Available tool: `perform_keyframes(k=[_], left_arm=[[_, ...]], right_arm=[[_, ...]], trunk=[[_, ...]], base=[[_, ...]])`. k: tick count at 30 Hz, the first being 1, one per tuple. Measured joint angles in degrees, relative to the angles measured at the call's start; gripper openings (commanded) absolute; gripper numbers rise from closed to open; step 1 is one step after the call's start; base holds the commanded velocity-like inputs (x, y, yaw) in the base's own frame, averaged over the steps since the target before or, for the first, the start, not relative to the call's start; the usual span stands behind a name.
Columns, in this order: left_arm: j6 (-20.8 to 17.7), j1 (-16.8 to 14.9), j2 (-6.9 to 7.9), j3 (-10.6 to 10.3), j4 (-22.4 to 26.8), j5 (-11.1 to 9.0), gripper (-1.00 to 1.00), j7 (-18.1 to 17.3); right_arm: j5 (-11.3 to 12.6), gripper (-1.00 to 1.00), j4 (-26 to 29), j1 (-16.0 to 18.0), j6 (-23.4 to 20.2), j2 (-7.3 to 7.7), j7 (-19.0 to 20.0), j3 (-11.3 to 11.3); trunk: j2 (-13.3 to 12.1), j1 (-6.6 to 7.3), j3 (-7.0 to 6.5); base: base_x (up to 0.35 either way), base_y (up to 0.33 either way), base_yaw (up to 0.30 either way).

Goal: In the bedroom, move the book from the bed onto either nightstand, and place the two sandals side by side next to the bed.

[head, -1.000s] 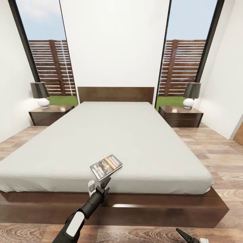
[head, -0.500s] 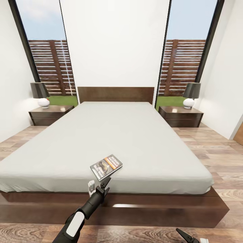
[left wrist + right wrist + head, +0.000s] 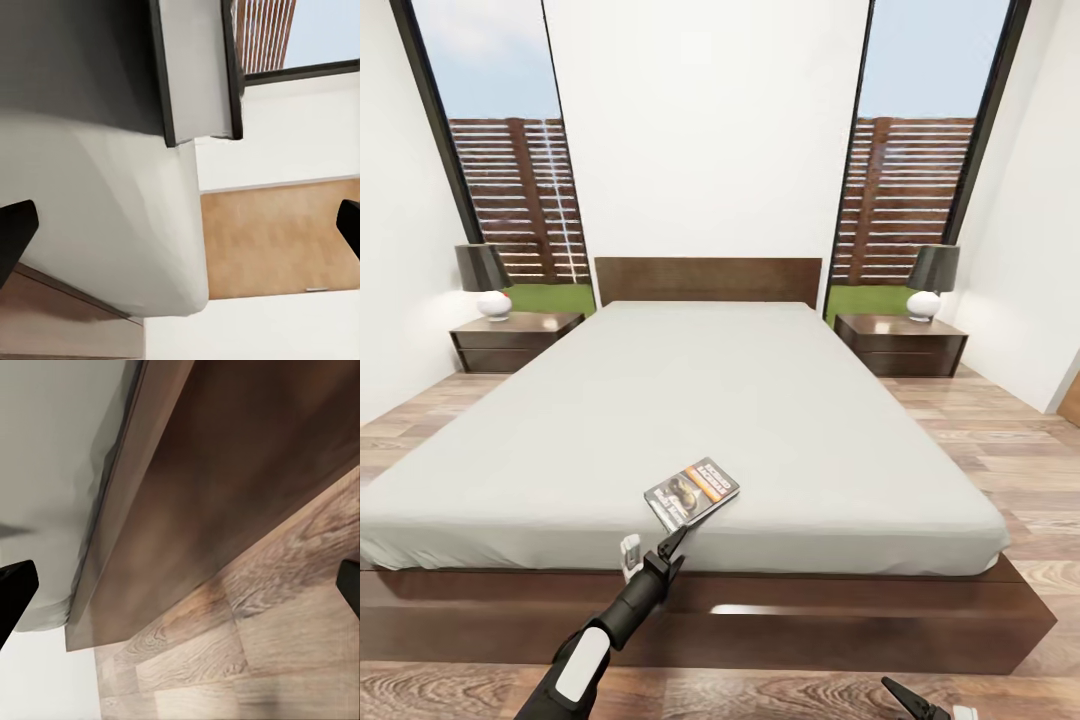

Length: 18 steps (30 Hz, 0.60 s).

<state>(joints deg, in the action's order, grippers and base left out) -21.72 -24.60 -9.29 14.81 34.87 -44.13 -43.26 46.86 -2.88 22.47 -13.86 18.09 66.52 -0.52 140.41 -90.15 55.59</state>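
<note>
The book (image 3: 692, 492), dark-covered with an orange band, lies on the grey mattress of the bed (image 3: 760, 400) close to its foot edge. Just in front of the book and a little below it, my left gripper (image 3: 653, 543) is open at the mattress's edge, with nothing between its fingers. The left wrist view has the mattress corner (image 3: 112, 225) between that gripper's (image 3: 180, 225) spread fingertips. Low at the frame's corner, my right gripper (image 3: 935, 706) is open; in its wrist view, the gripper (image 3: 180, 585) faces the brown bed frame (image 3: 225, 495). The sandals are out of view.
Two dark nightstands flank the headboard, one on the left (image 3: 515, 340) and one on the right (image 3: 900, 343), each bearing a lamp. Wood-plank floor (image 3: 980, 440) runs along both sides of the bed. Tall windows stand behind.
The whole picture has shifted slightly, so the camera has moved. The bed and book now sit a bit further right in the view; both arms hold their pose.
</note>
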Motion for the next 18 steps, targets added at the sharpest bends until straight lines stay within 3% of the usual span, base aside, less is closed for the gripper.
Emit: perform_keyframes(k=[18], left_arm=[[-0.06,0.02,0.09,0.05,-0.05,-0.01,1.00,-0.06]], right_arm=[[0.00,1.00,-0.01,0.03,0.00,0.00,0.05,0.02]], trunk=[[0.00,0.00,0.00]], base=[[0.000,0.047,0.000]])
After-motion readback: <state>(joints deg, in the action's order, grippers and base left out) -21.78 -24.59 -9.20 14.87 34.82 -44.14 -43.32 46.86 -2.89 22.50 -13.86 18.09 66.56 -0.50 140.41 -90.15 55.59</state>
